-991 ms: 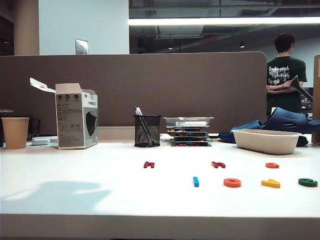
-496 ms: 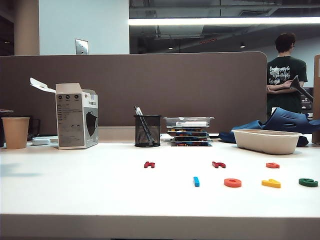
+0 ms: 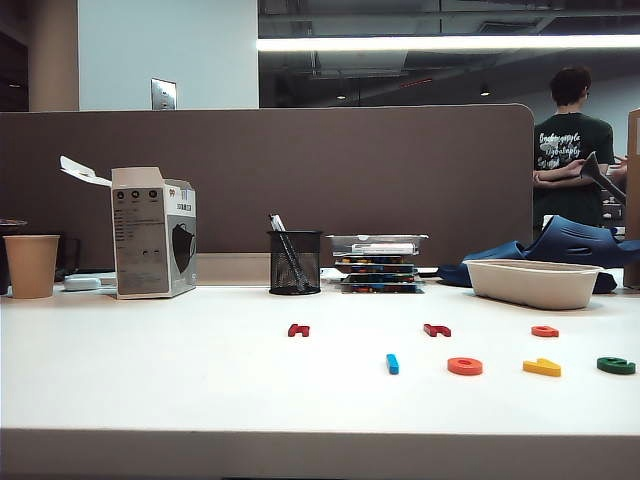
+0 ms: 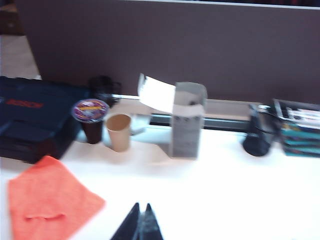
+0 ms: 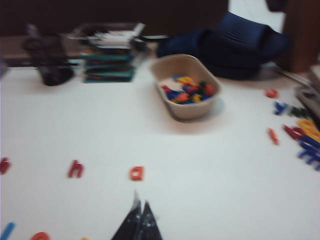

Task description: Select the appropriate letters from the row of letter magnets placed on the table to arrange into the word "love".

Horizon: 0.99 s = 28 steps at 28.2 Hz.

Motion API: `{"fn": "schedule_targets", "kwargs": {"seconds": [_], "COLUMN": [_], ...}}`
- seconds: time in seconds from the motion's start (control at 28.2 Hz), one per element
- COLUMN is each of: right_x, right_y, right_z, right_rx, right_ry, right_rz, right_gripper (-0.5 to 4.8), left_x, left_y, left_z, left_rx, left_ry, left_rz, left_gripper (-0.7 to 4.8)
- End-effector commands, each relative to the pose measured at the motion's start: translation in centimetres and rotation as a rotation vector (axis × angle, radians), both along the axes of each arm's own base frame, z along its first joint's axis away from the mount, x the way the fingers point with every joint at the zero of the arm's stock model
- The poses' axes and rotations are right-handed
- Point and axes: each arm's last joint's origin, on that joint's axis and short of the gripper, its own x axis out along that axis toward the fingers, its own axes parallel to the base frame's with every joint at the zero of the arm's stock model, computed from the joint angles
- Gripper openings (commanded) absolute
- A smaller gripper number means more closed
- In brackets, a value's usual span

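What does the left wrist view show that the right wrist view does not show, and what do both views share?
Only the left wrist view shows the orange cloth, the paper cup, the open white box, the dark blue case and the shut left gripper.

Only the right wrist view shows the beige tray of magnets, letter magnets such as the orange-red letter, and the shut right gripper.

Both show the table, the mesh pen holder and the stacked boxes.

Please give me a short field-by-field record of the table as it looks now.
near row: blue bar, orange ring, yellow V, green letter
far row: two dark red letters, orange-red letter
tray: holds spare letters
left gripper: fingers shut, empty, above table
right gripper: fingers shut, empty
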Motion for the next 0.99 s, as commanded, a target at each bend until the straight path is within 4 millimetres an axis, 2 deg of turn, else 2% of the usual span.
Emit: {"fn": "schedule_targets", "kwargs": {"seconds": [0.04,0.14,0.28,0.5,0.57,0.67,0.74,0.99], "right_x": [-0.3,-0.4,-0.7,-0.5,-0.4,-0.1,0.1,0.4], "right_y": [0.4,0.7,1.0,1.3,1.4,1.4,1.4,1.4], "right_z": [-1.1,-2.8,-4.6,-6.4,-6.8,-7.5,-8.2,-9.4], "right_rx": [0.031,0.026,0.016,-0.088,-0.124,-0.15,-0.15,-0.185], "right_ry": [-0.063,-0.097,-0.107,-0.107,-0.109,-0.12,-0.122,-0.104], "right_rz": [0.046,0.068,0.051,0.071,0.063,0.047,0.046,0.046], "right_gripper": [-0.02,-0.02,-0.02,-0.02,-0.02,-0.01,-0.01,-0.02], "left_x": [-2.6,-4.8,-6.2,-6.1,-5.6,-3.5,-1.9,1.0], "left_y": [-0.4,-0.3,-0.2,-0.2,-0.3,-0.6,-0.7,-0.8], "left_z": [-1.7,-4.2,-7.5,-12.3,-13.7,-15.9,-17.7,-22.5], "left_rx": [-0.077,-0.069,-0.017,0.006,0.005,-0.003,-0.01,-0.066], "left_ry": [-0.057,-0.092,-0.138,-0.23,-0.261,-0.234,-0.282,-0.303], "left_rz": [-0.102,-0.107,-0.112,-0.117,-0.131,-0.18,-0.209,-0.18], "left_gripper": [-0.05,-0.05,-0.06,-0.06,-0.06,-0.05,-0.05,-0.05]}}
